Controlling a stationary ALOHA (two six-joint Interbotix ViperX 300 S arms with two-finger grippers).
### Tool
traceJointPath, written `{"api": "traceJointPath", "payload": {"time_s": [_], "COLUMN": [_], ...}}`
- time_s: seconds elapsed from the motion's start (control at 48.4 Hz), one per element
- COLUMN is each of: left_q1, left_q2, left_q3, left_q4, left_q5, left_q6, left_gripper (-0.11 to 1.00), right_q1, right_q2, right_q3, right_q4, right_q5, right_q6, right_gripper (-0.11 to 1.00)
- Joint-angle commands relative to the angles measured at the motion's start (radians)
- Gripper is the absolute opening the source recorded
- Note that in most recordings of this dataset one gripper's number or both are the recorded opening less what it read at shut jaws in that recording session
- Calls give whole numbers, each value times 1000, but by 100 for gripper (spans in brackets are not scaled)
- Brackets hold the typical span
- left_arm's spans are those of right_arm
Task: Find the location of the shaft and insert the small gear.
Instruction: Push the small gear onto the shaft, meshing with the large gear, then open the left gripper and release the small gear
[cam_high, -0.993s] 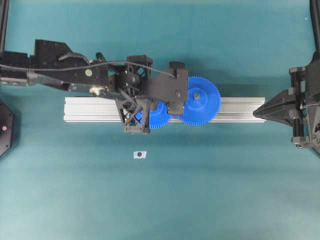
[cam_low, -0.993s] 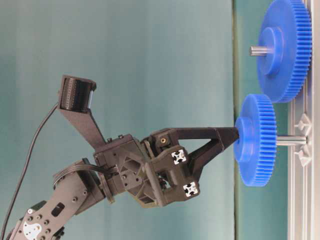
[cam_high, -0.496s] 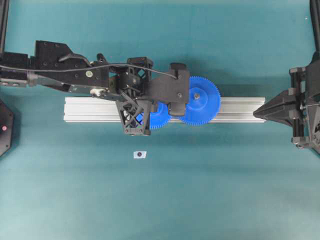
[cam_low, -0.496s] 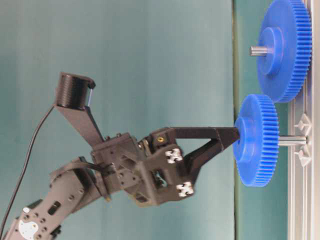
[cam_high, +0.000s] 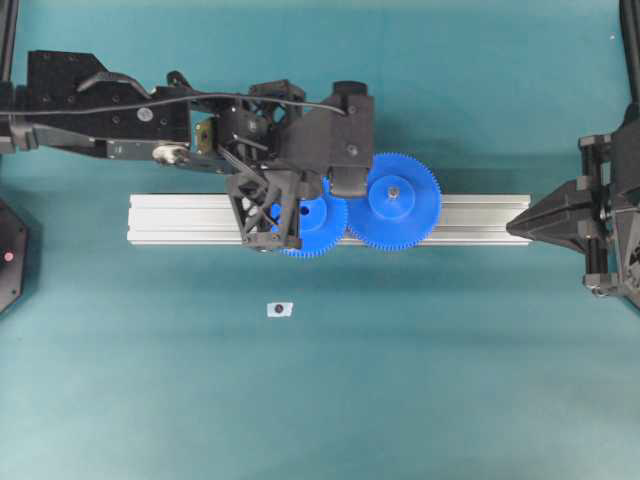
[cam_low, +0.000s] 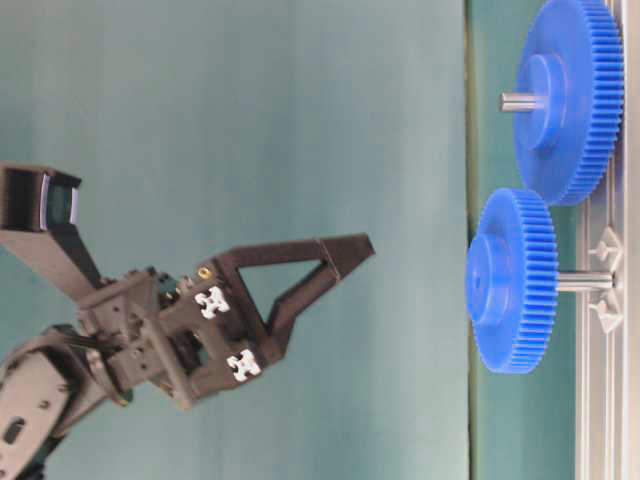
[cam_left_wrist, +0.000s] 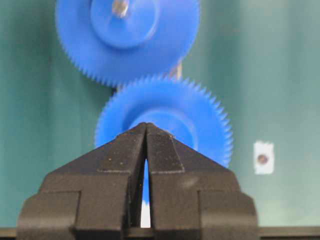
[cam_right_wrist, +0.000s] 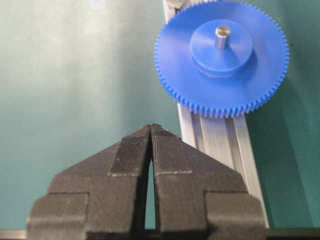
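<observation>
Blue small gear (cam_low: 510, 280) only partway down shaft (cam_low: 583, 282); left claw (cam_low: 355, 248) clenched empty, apart; may stay unseated, teeth jamming against larger gear (cam_low: 565, 95).

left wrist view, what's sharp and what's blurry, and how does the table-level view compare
Left wrist view: the shut black left gripper fingers up close look fairly sharp, while the small blue plastic toothed gear and the larger blue toothed gear behind are soft. Table-level view: both gears crisp, left gripper slightly blurred.
</observation>
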Motion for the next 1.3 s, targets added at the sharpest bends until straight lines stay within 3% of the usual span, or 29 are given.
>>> {"api": "traceJointPath", "payload": {"time_s": [0.0,0.227,0.476,0.868,1.282], "left_q1": [-9,-31,-21,-26,-52], "left_q2": [8,72,41,-137,-275], "left_q3": [14,23,-2,14,133], "left_q4": [-2,-2,-2,-2,-2], "left_q5": [-11,-18,-11,17,2], "left_q6": [-3,-18,-12,-17,-15], "left_gripper": [1,1,1,1,1], "right_q1": [-2,-2,-2,-2,-2], "right_q2": [3,3,3,3,0], "right_q3": [-12,-12,-12,-12,-11], "right_q4": [0,0,0,0,0], "right_q5": [-9,-9,-9,-9,-9], "right_q6": [9,9,9,9,9], "right_gripper": [6,6,6,6,6]}}
